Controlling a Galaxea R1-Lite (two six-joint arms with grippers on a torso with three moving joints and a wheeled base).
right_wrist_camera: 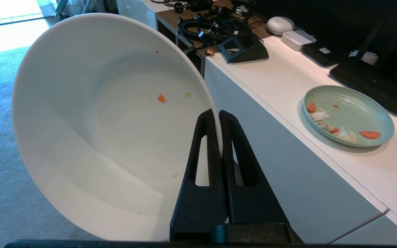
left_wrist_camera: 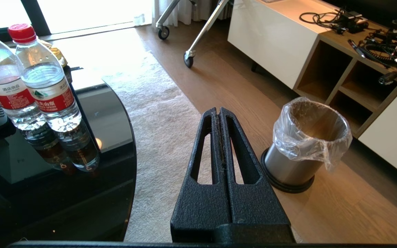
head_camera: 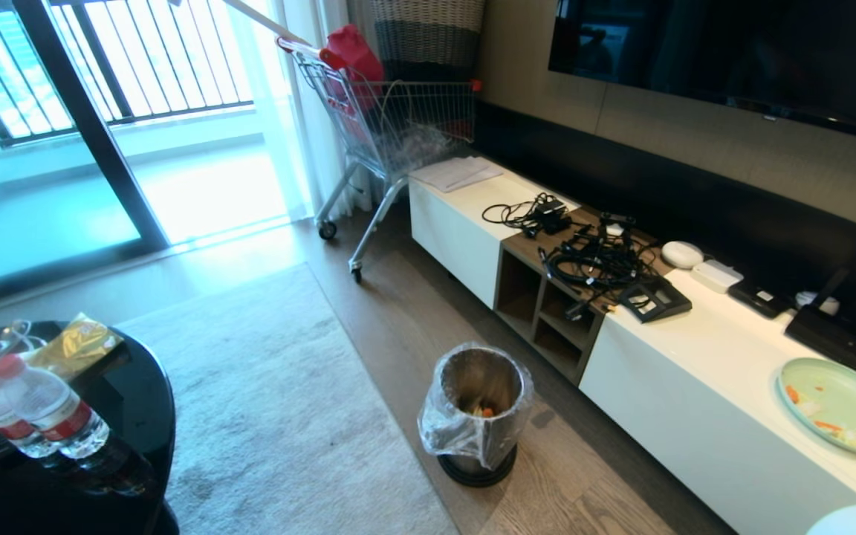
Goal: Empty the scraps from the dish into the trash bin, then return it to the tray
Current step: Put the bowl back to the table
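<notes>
**Inspector:** Report the scene, left to right.

**Assistant:** In the head view, at about 8 o'clock, a black round table (head_camera: pixel 138 416) carries two water bottles (head_camera: pixel 41 416) and a gold packet (head_camera: pixel 75 345). At 12 o'clock a shopping cart (head_camera: pixel 391 126) stands by the window. Just below centre, near 6 o'clock, the trash bin (head_camera: pixel 478 416) sits on the wood floor beside the rug (head_camera: pixel 272 401), lined with a clear bag; orange scraps (head_camera: pixel 484 409) lie at its bottom. At 3 o'clock the white cabinet (head_camera: pixel 695 386) bears a tangle of cables (head_camera: pixel 595 260); at 4 o'clock, a pale-green plate (head_camera: pixel 840 405) with food bits.

**Inspector:** Left gripper?

**Assistant:** The left gripper (left_wrist_camera: pixel 219 112) is clenched, fingers pressed together on nothing, hanging over the rug with the bin at its 2 o'clock.

**Inspector:** Right gripper and the dish?

**Assistant:** The right gripper (right_wrist_camera: pixel 216 115) is pinched on the rim of the dish (right_wrist_camera: pixel 109 131), grasping it. The white bowl is tipped on edge, its inside facing the wrist camera, nearly empty save an orange fleck (right_wrist_camera: pixel 162 98) and a few crumbs. It is held in front of the cabinet, the plate at its 3 o'clock.

**Inspector:** The tray?

**Assistant:** Cannot be identified in any view.
</notes>
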